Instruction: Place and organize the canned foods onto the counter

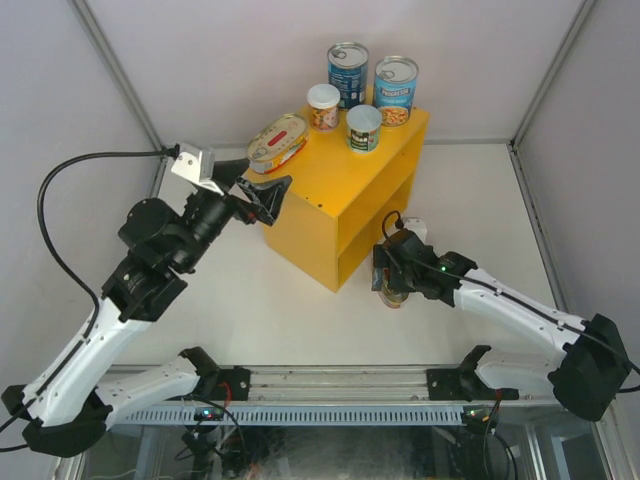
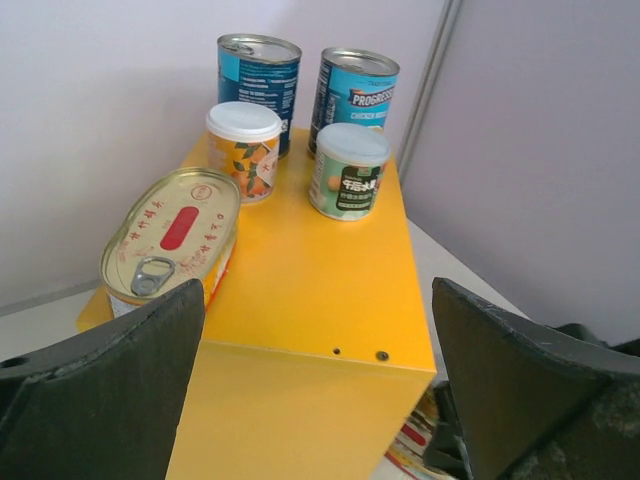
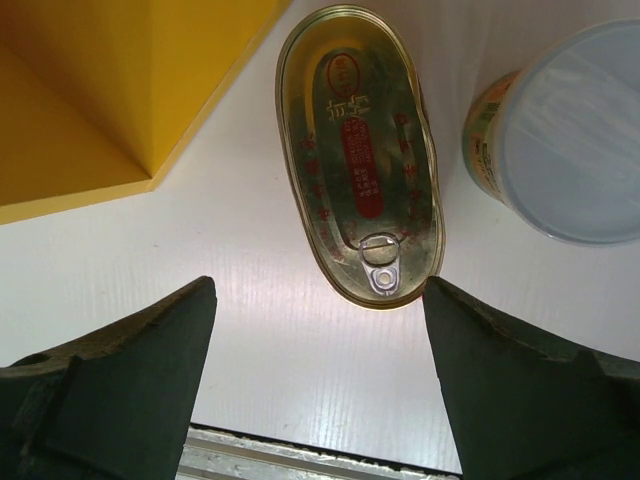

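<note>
**Legible markings on the cans**

The right-hand tall blue can point(image 2: 357, 100) bears the white capitals PROGRESS, which run to the edge of its visible label. A smaller line beginning CHICKEN stands beneath. The green-labelled short can point(image 2: 347, 175) carries white characters too small to read. The oval tin on the counter point(image 2: 172, 240) and the oval tin on the table point(image 3: 360, 150) show red characters on their lids, not legible.

Oval tin point(image 3: 358, 150), frame centre: glossy gilt metal lid, pull tab. Counter point(image 2: 300, 290): smooth yellow paint, satin sheen. Small cans point(image 2: 243, 140): matt pale lids, plastic-looking. Tall cans point(image 2: 258, 80): bright metal tops, glossy labels.
</note>
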`<state>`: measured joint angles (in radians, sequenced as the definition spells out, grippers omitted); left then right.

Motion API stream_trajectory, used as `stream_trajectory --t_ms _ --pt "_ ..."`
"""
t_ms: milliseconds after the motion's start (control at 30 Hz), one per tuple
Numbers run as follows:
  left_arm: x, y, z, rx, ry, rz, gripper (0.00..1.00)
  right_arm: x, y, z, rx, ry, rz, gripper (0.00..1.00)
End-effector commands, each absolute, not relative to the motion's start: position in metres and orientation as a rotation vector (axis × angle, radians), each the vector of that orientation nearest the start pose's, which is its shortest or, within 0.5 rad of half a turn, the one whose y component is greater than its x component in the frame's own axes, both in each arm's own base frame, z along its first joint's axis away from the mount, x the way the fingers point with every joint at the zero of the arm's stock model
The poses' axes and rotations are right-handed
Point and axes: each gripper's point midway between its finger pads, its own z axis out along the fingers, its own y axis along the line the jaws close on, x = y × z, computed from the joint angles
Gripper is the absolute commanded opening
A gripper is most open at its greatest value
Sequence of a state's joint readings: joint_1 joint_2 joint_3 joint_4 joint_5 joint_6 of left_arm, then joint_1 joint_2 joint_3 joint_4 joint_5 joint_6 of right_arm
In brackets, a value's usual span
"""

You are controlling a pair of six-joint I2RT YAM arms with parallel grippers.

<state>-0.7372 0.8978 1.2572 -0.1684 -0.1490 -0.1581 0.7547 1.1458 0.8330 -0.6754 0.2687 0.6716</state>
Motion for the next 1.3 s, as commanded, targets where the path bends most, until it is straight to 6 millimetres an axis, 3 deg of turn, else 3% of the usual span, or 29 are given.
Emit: stream_trajectory --t_ms 0,300,700,1267 --pt "0.239 -0.196 0.456 0.242 1.422 -0.653 0.98 0.225 0.179 0.107 -0.014 2.497 0.255 0.84" --pt "0.223 -0.197 0.450 0.258 1.420 -0.669 0.98 0.232 0.172 0.088 0.009 2.545 0.201 0.85" --pt "0.220 -0.198 0.456 0.260 1.404 -0.685 0.98 0.236 0.166 0.062 -0.002 2.617 0.124 0.89" --pt "0.220 -0.200 0.448 0.265 1.421 -0.685 0.98 0.241 0.167 0.045 -0.022 2.657 0.102 0.89"
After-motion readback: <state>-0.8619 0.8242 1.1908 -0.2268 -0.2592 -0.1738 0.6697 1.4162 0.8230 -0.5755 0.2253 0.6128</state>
